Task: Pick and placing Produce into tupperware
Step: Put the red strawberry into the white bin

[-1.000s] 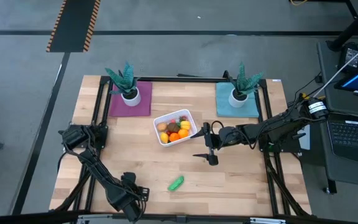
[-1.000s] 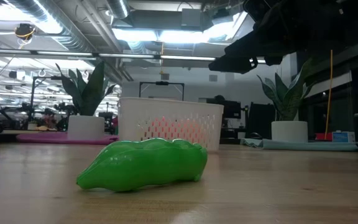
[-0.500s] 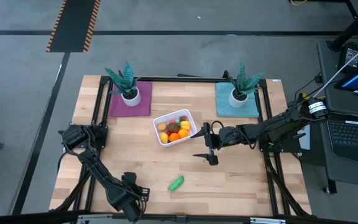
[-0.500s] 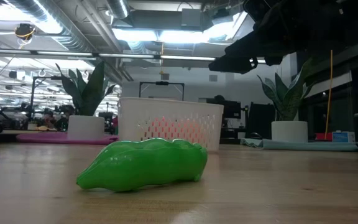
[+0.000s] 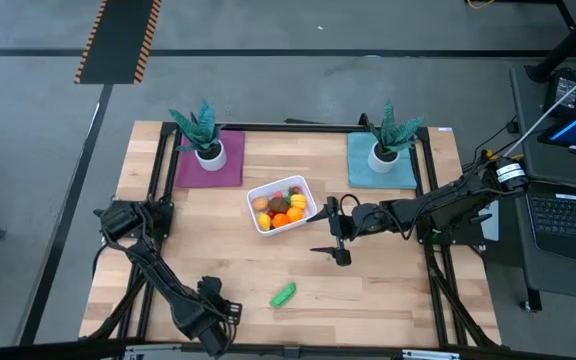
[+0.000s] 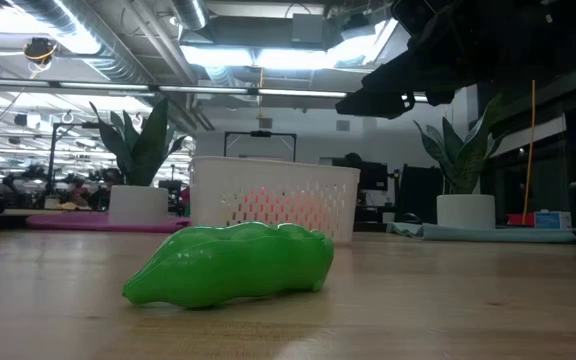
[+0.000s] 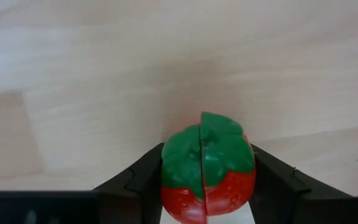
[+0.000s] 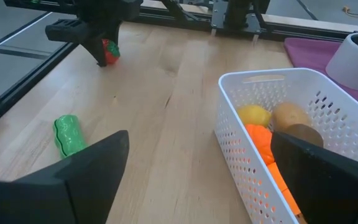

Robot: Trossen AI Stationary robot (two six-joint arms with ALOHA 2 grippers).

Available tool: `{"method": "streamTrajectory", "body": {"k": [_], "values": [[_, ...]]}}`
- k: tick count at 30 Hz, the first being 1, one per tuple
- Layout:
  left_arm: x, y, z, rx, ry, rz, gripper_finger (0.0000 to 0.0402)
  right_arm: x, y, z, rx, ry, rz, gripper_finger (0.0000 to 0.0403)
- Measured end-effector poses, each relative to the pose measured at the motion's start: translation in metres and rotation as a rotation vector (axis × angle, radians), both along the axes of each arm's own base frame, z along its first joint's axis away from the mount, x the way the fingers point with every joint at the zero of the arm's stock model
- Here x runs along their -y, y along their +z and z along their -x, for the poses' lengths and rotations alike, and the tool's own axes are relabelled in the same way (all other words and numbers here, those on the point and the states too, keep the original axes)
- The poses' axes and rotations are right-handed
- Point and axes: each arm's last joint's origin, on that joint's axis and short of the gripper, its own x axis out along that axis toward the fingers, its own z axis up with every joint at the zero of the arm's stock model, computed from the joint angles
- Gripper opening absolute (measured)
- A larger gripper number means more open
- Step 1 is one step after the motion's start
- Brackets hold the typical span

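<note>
Wooden counter (image 5: 218,255), light planked top on a dark frame, stands on a grey floor with an open workshop visible beyond it in the low view. Two potted plants sit toward the far edge, one on a purple mat (image 5: 209,160) near the far left corner, one on a teal mat (image 5: 381,162) near the far right corner. The tupperware (image 5: 282,204), a white perforated basket, lies near the counter's middle, somewhat toward the far edge, and already contains yellow, orange, tan and brown pieces. The right end effector (image 5: 333,233) hovers just beside the basket on its right-edge side, fingers spread wide and empty. The left end effector (image 5: 223,312) sits low at the near edge, left of centre, and is closed on the red strawberry piece (image 7: 207,171), one finger against each flank below the green cap. The green pea pod (image 5: 284,294) lies loose on the counter near the near edge, between the left end effector and the middle. Judgement on handling: the strawberry appears to be hard, hollow moulded plastic, so light, stiff and smooth; its rounded sides may slip or rotate under a pinch, and the grip across the widest part is sound. The pod, being long and lobed, would best be taken across its narrow waist.
</note>
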Motion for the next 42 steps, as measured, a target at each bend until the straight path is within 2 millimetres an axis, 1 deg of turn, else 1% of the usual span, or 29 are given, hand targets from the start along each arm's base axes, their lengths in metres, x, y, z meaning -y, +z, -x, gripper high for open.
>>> {"method": "streamTrajectory", "body": {"k": [5,9,15,18,21,25,30,37,42], "values": [[-0.004,0.01,0.001,0.026,-0.015,-0.025,0.0168,0.0,0.001,0.0,0.005,-0.002,-0.006,0.0391],[-0.005,0.018,0.006,0.031,-0.024,-0.031,0.0167,0.0,0.002,-0.001,0.023,-0.006,-0.009,0.0391],[-0.008,0.037,0.013,0.17,-0.055,-0.119,0.0168,0.001,0.001,0.001,0.05,-0.005,-0.01,0.0391],[-0.009,0.039,0.015,0.189,-0.089,-0.175,0.0167,0.004,-0.006,0.012,0.09,-0.005,-0.02,0.0391],[-0.01,0.039,0.016,0.189,-0.145,-0.216,0.0167,0.007,-0.006,0.028,0.181,-0.002,-0.029,0.0391],[-0.013,0.042,0.013,0.3,-0.232,-0.357,0.0166,0.012,-0.007,0.05,0.232,0.0,-0.033,0.0391],[-0.015,0.047,0.009,0.427,-0.327,-0.542,0.0166,0.016,-0.008,0.07,0.249,-0.006,-0.086,0.0391],[-0.01,0.054,0.014,0.588,-0.48,-0.838,0.0166,0.014,-0.018,0.092,0.255,0.047,-0.075,0.0391],[-0.003,0.057,0.017,0.647,-0.549,-0.947,0.0166,0.01,-0.017,0.1,0.303,0.087,-0.077,0.0391]]}}
